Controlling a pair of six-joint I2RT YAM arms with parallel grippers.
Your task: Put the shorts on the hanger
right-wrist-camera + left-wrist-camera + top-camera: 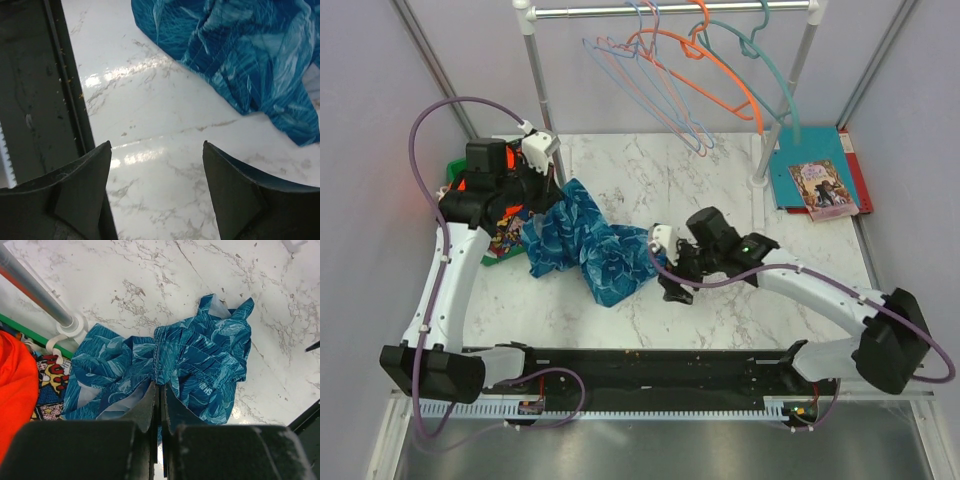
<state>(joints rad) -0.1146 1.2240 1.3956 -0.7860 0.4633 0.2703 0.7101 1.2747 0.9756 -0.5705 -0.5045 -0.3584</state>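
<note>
Left tool [552, 195]: I have it closed tight on a gathered fold of the shorts [590, 245]. In my wrist view the cloth puckers in toward my fingertips [145, 405].
Right tool [672, 282]: I hold it wide with nothing between its fingers [85, 200]. It is low over bare marble, with the near edge of the shorts just beyond the tips.
Shorts: these are dark blue with a lighter leafy print. They hang crumpled from my left tool over the tabletop [720, 170] left of centre, between my two tools. Their upper-left end is bunched up at my left tool, and their lower-right end hangs near my right tool.
Hanger [640, 92]: it is thin and pale blue, and hangs from the rail [670, 10] at the back of the tabletop, well apart from the shorts.
Other hangers: an orange hanger [720, 68] and a teal hanger [780, 80] hang on the same rail to its right.
Left edge: an orange garment [15, 390] lies beside the shorts, near the rail's post [35, 290].
Right edge: some books [820, 185] lie at the back corner, well away from both tools.
</note>
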